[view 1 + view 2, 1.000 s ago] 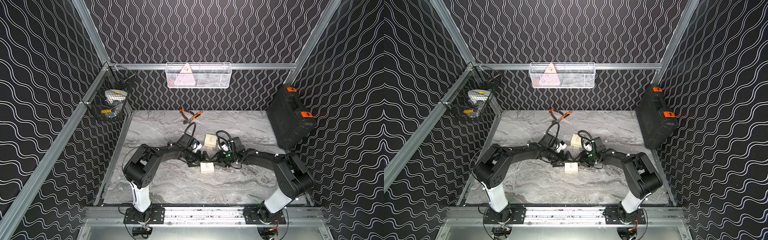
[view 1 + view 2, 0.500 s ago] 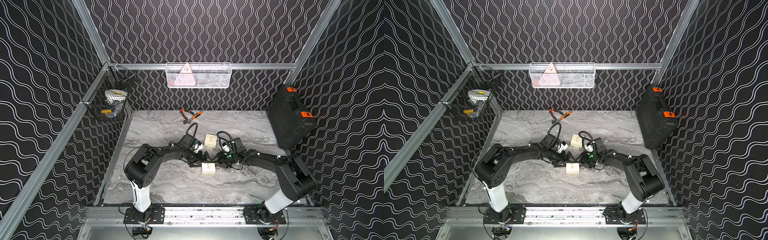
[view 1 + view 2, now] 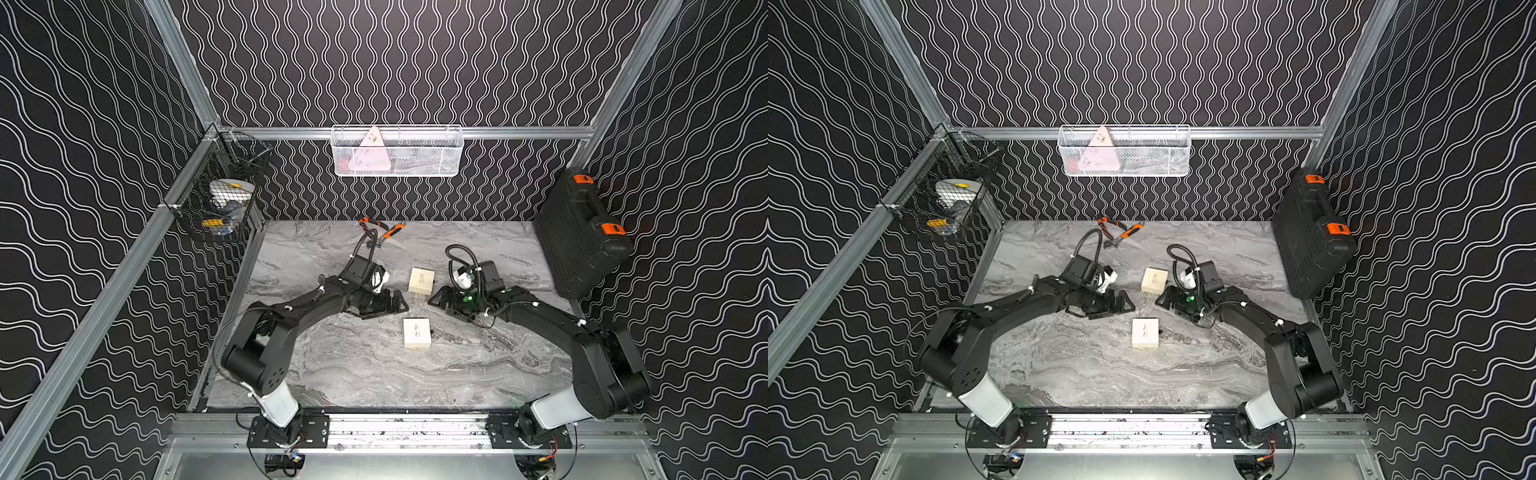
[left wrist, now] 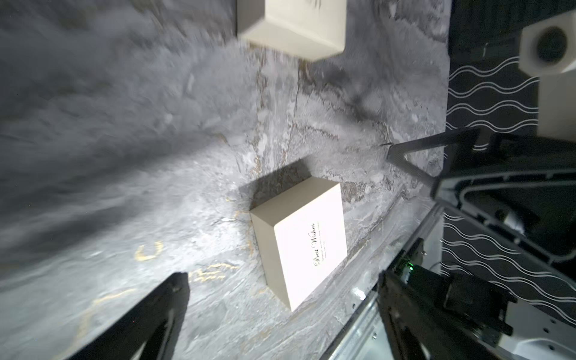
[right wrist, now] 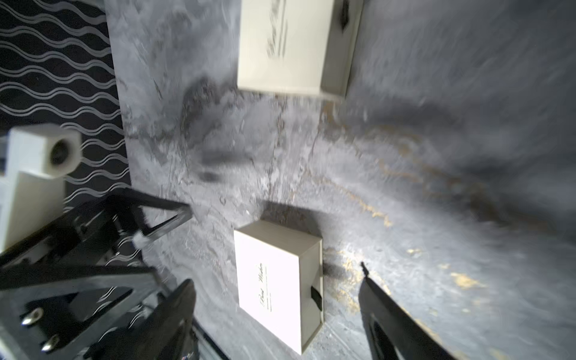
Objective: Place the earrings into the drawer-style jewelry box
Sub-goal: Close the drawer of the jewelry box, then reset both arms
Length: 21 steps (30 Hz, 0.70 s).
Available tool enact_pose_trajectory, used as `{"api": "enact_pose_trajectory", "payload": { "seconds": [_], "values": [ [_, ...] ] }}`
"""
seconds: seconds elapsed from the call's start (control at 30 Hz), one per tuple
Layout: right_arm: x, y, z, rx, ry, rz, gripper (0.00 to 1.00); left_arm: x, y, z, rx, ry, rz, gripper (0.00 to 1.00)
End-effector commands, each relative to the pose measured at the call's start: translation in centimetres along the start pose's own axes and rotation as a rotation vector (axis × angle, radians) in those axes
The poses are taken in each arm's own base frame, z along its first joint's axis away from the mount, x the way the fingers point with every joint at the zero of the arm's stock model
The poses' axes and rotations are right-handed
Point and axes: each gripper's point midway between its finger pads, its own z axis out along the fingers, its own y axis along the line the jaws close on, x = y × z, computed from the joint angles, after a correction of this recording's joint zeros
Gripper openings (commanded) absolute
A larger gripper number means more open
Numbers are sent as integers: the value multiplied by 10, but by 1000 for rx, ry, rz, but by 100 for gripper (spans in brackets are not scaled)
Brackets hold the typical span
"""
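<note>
Both top views: tabletop (image 3: 374, 374) surrounds nearer jewelry box (image 3: 416, 333).

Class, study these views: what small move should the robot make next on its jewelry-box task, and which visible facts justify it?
Probably ease the open right gripper up and away from the cream cardboard drawer box: that drawer looks shut, the gripper holds nothing, and no earrings are clearly visible.

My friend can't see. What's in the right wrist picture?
A small cream box with a black pull tab lies on the grey marble table, before the open right pincer. A second cream box lies farther off.
</note>
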Motion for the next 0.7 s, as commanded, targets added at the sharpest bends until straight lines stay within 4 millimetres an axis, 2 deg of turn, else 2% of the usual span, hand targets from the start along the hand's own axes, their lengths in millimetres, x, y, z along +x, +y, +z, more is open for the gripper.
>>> {"api": "enact_pose_trajectory", "payload": {
  "seconds": [0.0,0.1,0.17,0.23,0.3,0.4,0.53,0.67],
  "values": [
    [-45,-24,-32,229,-237,-89,93,-24,26,-46,-256,-176,188,98],
    [-89,-26,-63,292,-503,-178,99,-48,41,-91,-446,-398,319,98],
    [-107,-29,-77,337,-640,-251,99,-59,55,-114,-569,-546,380,98],
    [-114,-36,-80,413,-685,-353,98,-58,73,-128,-683,-624,432,98],
    [-116,-51,-79,498,-670,-401,98,-54,90,-128,-778,-620,483,98],
    [-117,-85,-81,616,-639,-426,98,-44,118,-118,-882,-565,523,97],
    [-117,-137,-88,678,-679,-373,98,-44,131,-103,-808,-567,577,97],
    [-111,-166,-86,628,-742,-310,98,-42,143,-94,-761,-608,615,97]
  ]
}}
